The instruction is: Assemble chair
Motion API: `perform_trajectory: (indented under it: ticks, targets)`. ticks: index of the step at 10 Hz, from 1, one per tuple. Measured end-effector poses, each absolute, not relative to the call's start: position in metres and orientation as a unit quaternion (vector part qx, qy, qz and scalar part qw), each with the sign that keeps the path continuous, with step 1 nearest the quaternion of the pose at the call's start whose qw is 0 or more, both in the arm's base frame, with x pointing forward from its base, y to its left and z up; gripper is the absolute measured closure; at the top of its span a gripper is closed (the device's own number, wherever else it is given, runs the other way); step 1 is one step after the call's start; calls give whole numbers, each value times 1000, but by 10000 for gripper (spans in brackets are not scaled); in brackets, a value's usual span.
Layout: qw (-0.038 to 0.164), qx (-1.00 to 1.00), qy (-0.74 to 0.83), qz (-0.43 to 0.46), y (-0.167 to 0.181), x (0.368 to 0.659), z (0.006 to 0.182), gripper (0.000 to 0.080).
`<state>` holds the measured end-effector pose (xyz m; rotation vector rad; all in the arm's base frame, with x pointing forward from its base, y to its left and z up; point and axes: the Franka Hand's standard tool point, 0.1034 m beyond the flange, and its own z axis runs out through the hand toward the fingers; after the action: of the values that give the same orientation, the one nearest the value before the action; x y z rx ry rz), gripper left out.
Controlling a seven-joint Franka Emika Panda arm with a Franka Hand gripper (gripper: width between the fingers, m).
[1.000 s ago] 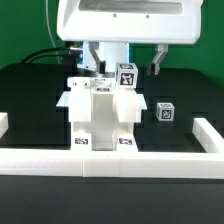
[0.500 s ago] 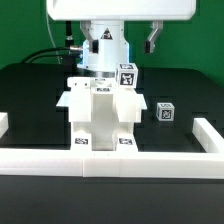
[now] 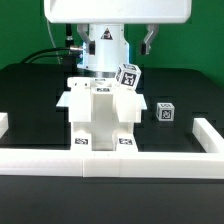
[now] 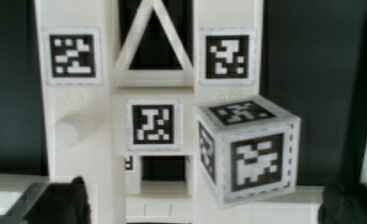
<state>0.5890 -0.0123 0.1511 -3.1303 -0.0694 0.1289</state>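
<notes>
Filling the exterior view's top, the arm [image 3: 110, 12] is cut off by the frame, its gripper [image 3: 103, 66] in plain view above the chair [image 3: 100, 118], which stands at the front wall [image 3: 110, 160]. A tagged block [image 3: 128, 76] leans tilted on the chair's top. Blurred fingers [image 4: 64, 202] show in the wrist view's bottom corners, spread wide, holding nothing.

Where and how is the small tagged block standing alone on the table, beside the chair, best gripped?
Take the block from above, pinching two opposite upright sides. It is boxy with flat faces and stands clear of the chair, so its top is open.
</notes>
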Motion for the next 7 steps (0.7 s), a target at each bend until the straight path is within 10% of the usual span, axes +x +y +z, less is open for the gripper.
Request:
perform_trajectory:
  ticks: [7]
  targets:
    - [-20, -998, -53, 20, -1, 592, 130, 150]
